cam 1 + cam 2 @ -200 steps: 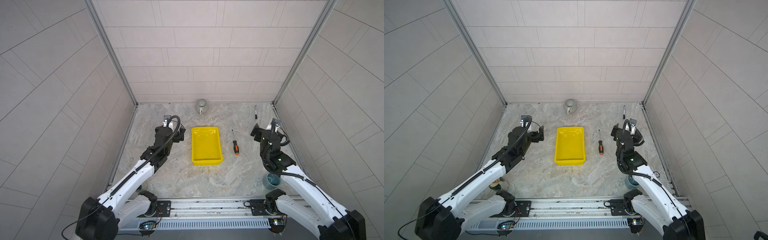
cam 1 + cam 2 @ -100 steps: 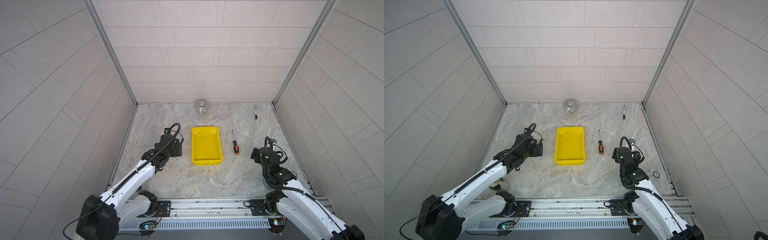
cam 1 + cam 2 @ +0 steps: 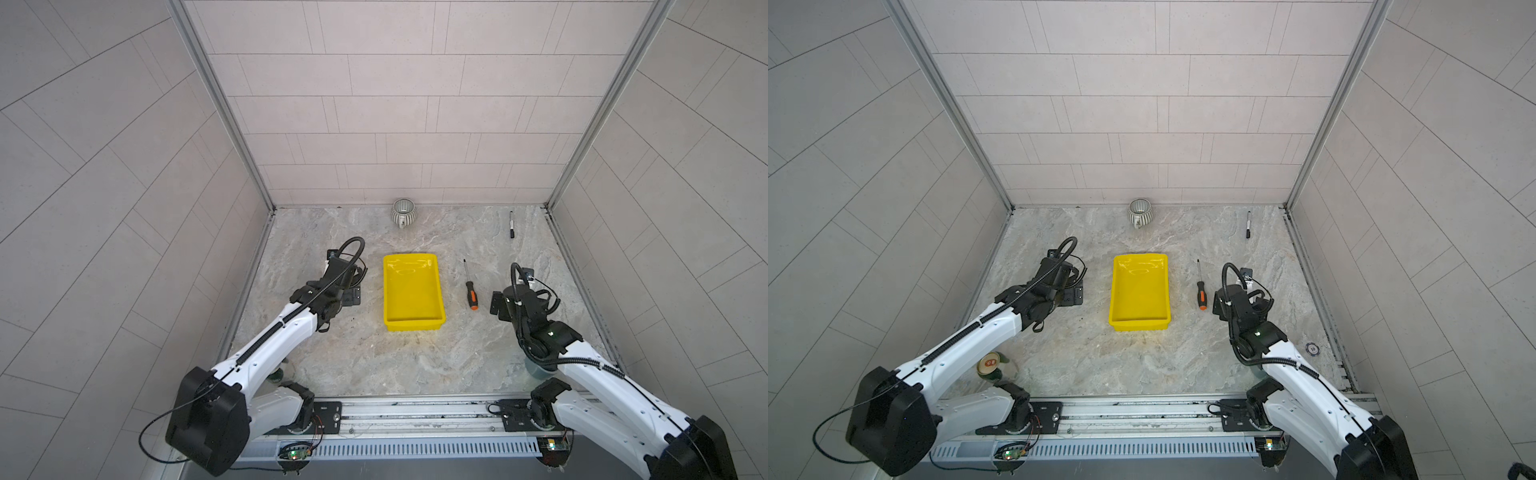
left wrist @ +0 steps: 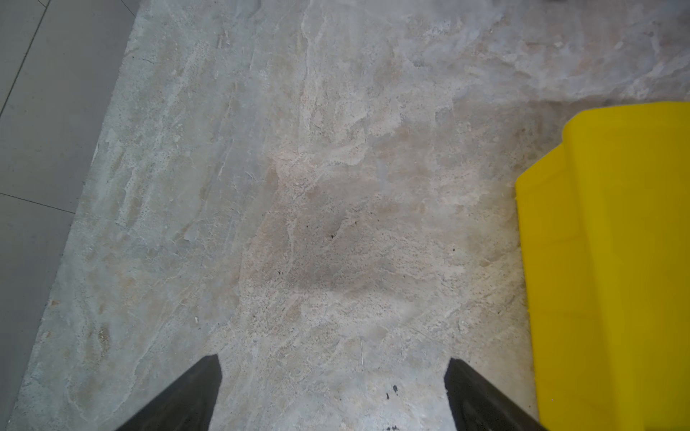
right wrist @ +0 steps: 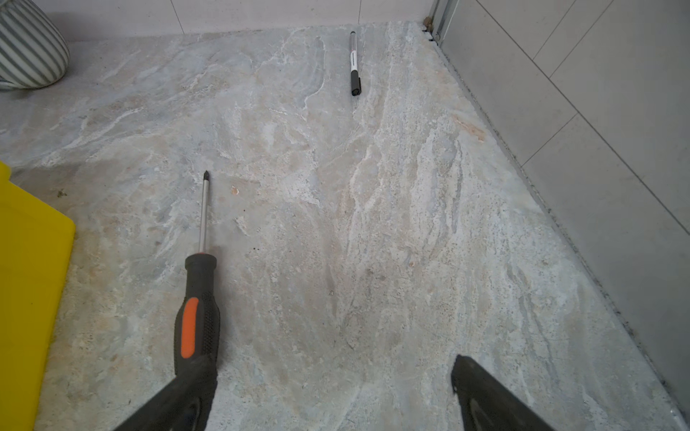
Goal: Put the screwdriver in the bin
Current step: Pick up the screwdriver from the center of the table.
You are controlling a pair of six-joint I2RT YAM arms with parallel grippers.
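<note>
Released, empty right hand [image 5: 328, 362] is hovering by the slim black-and-orange screwdriver [image 5: 198, 298] lying right of the shallow yellow plastic bin [image 3: 413, 322], and should be shifting toward the bin to straddle the handle.

Bright, even light, sharp focus, glare inside the bin [image 3: 411, 291].

The bin [image 3: 413, 291] is glossy bright yellow. The screwdriver [image 5: 196, 317] has a black handle with an orange stripe and a silvery shaft. The mug [image 3: 403, 212] is striped grey and white. The marker [image 5: 354, 63] is black with a white label. The table [image 3: 415, 365] is veined grey-beige marble. The arms [image 3: 282, 336] are white, and the left end effector [image 4: 333, 364] and right end effector [image 5: 328, 367] are black.
</note>
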